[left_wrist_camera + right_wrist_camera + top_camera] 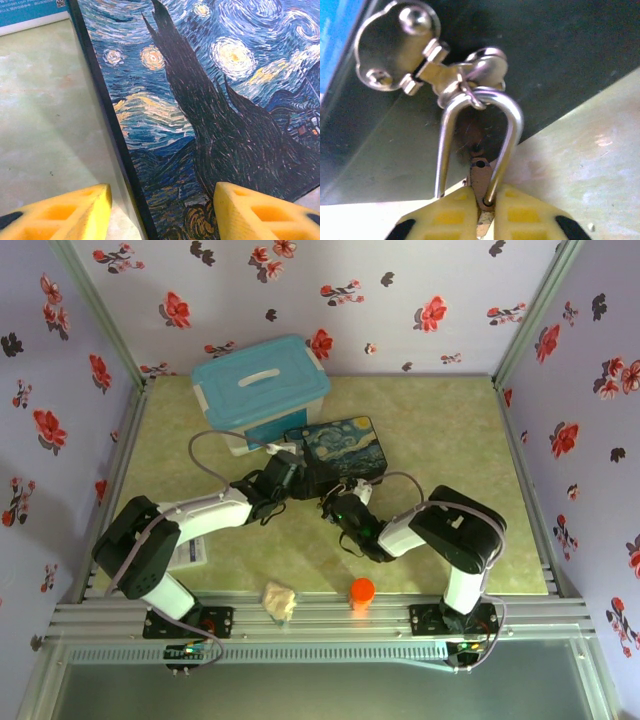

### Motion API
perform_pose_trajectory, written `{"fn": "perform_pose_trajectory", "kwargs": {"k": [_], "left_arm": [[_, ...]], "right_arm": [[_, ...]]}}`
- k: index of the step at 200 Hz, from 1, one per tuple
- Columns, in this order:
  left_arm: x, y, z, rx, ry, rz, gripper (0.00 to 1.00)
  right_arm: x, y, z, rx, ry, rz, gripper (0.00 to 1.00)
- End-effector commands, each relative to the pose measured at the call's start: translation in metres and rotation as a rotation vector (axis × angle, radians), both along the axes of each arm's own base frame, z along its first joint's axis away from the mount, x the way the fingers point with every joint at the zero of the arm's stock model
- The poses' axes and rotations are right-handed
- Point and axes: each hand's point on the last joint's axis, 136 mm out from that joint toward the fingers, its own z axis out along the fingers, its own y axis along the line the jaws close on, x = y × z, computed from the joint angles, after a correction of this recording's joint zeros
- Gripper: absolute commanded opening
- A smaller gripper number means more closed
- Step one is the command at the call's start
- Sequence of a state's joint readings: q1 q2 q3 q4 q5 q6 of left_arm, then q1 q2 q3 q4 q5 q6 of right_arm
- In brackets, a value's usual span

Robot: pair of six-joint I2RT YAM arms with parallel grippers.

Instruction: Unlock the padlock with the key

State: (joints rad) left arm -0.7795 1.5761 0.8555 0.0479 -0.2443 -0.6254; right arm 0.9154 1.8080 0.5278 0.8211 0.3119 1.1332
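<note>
Silver-shackled padlock on hasp, dark key beside.

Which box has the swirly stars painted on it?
The flat dark-blue tin box in front. The other box, behind it, is plain light-blue plastic with a white handle on its lid.

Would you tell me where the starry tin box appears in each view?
Top external: starry tin box at table centre, beside the blue tub.
Left wrist: its painted lid spans middle and right.
Right wrist: its dark wall crosses the top, hasp attached.
Shared landmark: pale green tabletop.
</note>
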Motion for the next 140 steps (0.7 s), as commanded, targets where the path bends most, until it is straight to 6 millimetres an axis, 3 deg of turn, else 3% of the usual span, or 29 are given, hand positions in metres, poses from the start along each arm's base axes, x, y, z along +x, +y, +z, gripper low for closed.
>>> {"fn": "perform_pose_trajectory", "kwargs": {"k": [1, 59, 91, 114, 140], "left_arm": [[-0.045, 0.047, -0.073, 0.268, 0.235, -0.028, 0.56], [-0.045, 0.047, -0.076, 0.275, 0.236, -0.031, 0.56], [-0.047, 0.050, -0.078, 0.278, 0.235, -0.034, 0.55], [-0.048, 0.051, -0.079, 0.283, 0.237, -0.037, 0.54], [-0.048, 0.052, -0.077, 0.279, 0.231, -0.038, 0.54]], "right_arm": [[-0.020, -0.014, -0.031, -0.004, 0.075, -0.005, 0.04], [-0.015, -0.029, -0.020, 0.163, 0.055, -0.089, 0.00], [-0.005, -0.032, -0.021, 0.385, 0.074, -0.174, 0.00], [-0.001, -0.020, -0.013, 0.389, 0.049, -0.140, 0.00], [0.001, -0.034, -0.013, 0.409, 0.051, -0.212, 0.00]]}}
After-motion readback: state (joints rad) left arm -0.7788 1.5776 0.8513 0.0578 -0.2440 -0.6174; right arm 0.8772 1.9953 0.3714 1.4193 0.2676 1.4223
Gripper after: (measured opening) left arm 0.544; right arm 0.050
